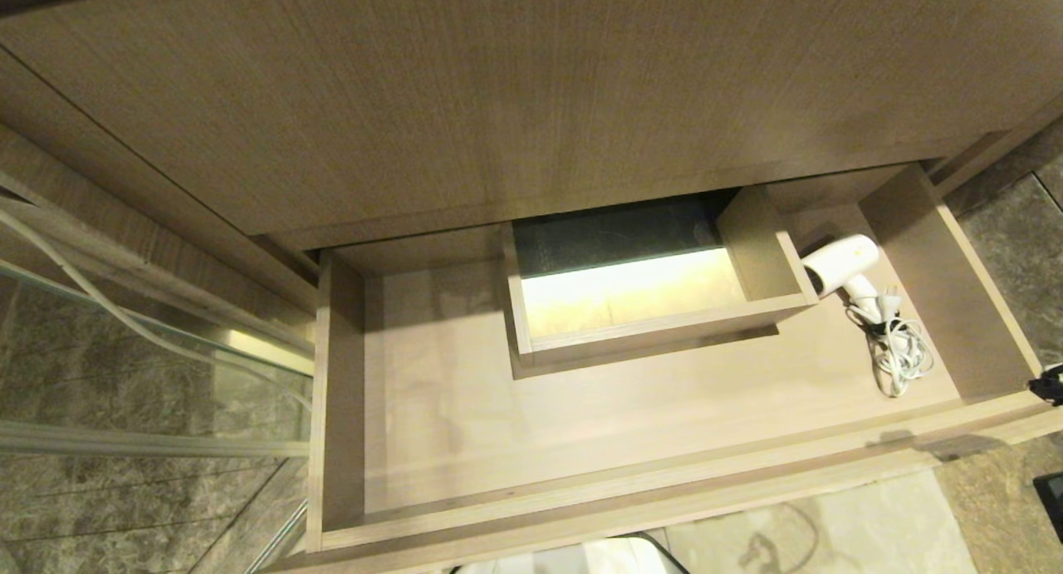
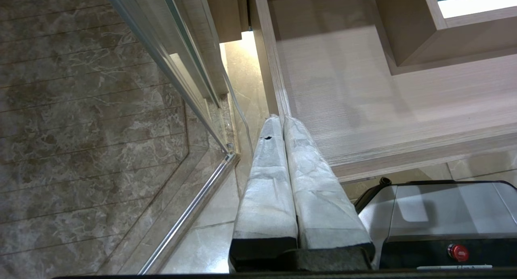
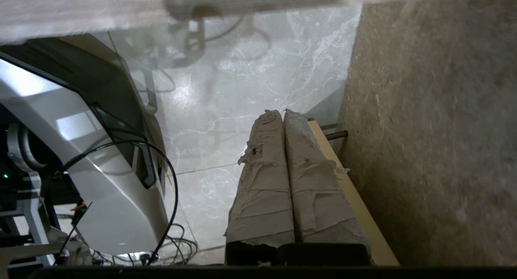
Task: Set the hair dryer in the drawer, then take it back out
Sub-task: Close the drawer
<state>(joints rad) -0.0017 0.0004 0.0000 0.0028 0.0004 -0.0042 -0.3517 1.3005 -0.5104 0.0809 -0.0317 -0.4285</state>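
Observation:
The white hair dryer lies inside the open light-brown drawer at its far right, beside the boxed cutout, with its bundled white cord trailing toward the drawer front. My right gripper is shut on nothing, hanging over the marble floor outside the drawer, below its front. A dark bit of that arm shows at the head view's right edge. My left gripper is shut and empty, parked by the drawer's left front corner.
A tall wood-grain panel overhangs the drawer's back. A glass shower partition with a metal rail stands to the left. The robot's grey base and its cables sit below the drawer front. A dark stone wall rises on the right.

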